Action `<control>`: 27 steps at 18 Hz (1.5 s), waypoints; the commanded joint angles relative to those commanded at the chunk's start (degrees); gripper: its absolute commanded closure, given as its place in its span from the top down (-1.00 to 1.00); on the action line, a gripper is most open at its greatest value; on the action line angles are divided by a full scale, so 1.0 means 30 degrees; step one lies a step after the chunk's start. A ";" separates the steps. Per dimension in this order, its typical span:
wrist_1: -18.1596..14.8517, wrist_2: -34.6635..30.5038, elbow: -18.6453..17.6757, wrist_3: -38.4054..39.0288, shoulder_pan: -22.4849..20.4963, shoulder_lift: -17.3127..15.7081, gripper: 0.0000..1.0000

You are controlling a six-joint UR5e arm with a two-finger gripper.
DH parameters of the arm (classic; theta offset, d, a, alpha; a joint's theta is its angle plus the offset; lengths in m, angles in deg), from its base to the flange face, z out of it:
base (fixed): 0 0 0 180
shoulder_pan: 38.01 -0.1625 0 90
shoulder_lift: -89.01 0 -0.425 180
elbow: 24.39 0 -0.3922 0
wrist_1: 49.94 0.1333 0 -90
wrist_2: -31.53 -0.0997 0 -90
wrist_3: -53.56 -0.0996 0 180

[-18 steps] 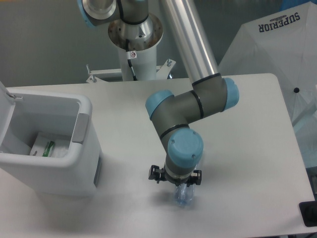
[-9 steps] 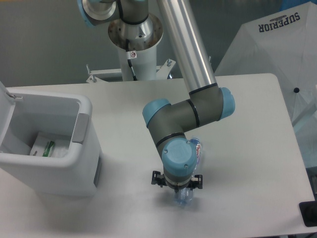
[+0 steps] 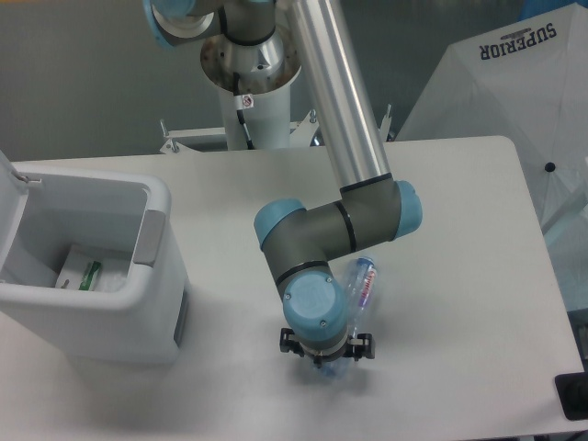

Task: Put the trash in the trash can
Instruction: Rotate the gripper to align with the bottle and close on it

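Clear plastic bottle (image 3: 360, 283): we judge it light, slick, crushable; grip mid-body. End effector (image 3: 327, 354) over its lower end; closure unclear.

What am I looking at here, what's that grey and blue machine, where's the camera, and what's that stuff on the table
That is a robot arm: silver tubes joined by grey joints with blue caps. The single camera sits above and in front of the white table, looking down.

At the arm's tip is a two-finger gripper, mostly hidden under the wrist. It sits low over the cap end of a clear plastic bottle lying on the table; whether the fingers are closed on it cannot be seen.

On the left stands a white-grey trash can with its lid up. Inside lies a white plastic pouch with a green strip.

So one piece of trash is in the bin, and the bottle is not.
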 joint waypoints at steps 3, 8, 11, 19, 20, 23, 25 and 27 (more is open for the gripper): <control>0.0000 -0.0059 0.0088 0.0029 0.0000 0.0029 0.93; 0.0000 -0.0059 0.0088 0.0029 0.0000 0.0030 0.62; -0.0029 -0.0059 0.0088 0.0029 0.0000 0.0029 0.45; -0.0059 0.0000 0.0059 0.0000 0.0058 -0.0117 0.33; -0.0059 0.0000 0.0059 0.0000 0.0059 -0.0117 0.33; -0.0088 0.0029 0.0088 0.0000 0.0088 -0.0204 0.32; -0.0088 0.0146 0.0088 -0.0058 0.0088 -0.0497 0.32; -0.0088 0.0234 0.0117 -0.0146 0.0088 -0.1022 0.32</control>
